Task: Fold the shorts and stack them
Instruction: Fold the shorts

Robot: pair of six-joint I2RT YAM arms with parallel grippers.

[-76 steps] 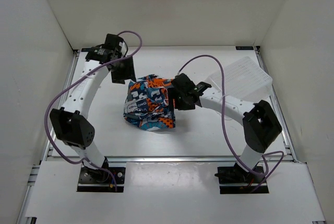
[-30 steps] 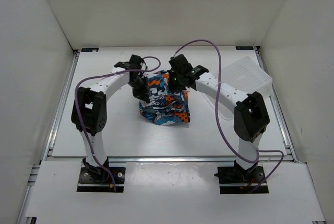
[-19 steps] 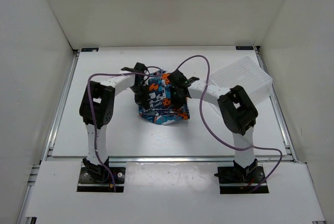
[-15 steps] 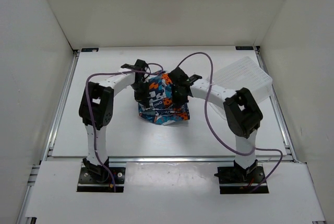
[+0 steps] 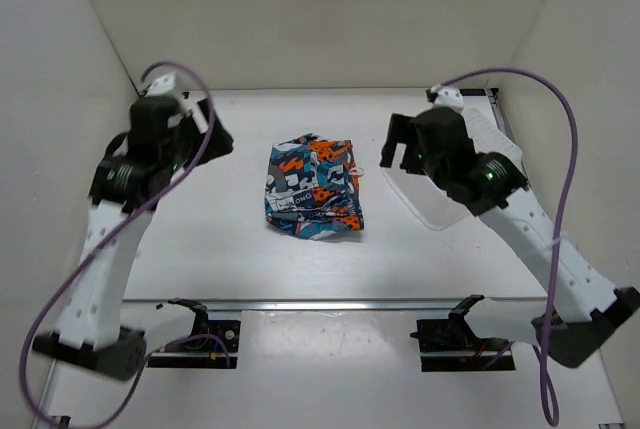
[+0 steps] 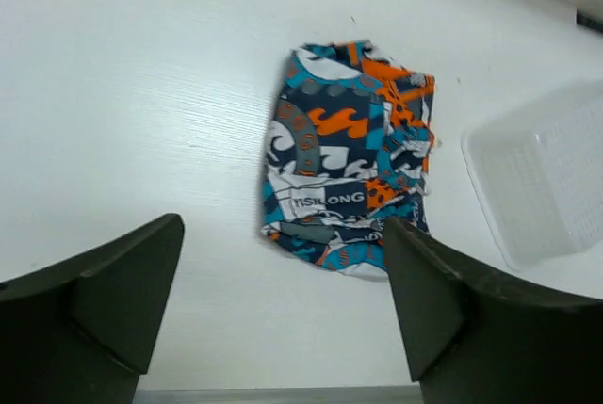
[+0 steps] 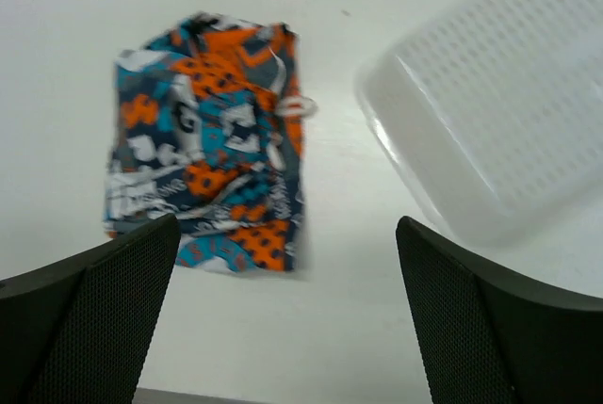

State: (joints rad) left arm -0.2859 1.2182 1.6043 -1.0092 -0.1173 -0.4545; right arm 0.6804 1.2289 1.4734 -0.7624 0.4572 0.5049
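The shorts [image 5: 313,189], in an orange, teal, navy and white print, lie folded in a compact bundle on the middle of the white table. The white drawstring sticks out at their right edge. My left gripper [image 5: 217,139] hangs high to the left of them, open and empty. In the left wrist view the shorts [image 6: 349,159] lie well below the left gripper [image 6: 283,230]. My right gripper [image 5: 396,149] is raised to their right, open and empty. In the right wrist view the shorts [image 7: 207,159] lie far below the right gripper [image 7: 287,225], toward its left finger.
A white perforated plastic basket [image 5: 470,149] sits at the back right, beside the right gripper; it also shows as the basket [image 6: 546,178] and the basket [image 7: 490,112] in the wrist views. White walls enclose the table on three sides.
Both grippers were partly open at the shorts' top edge; now both have opened, let go and lifted up and out to the sides. The shorts lie flatter, folded.
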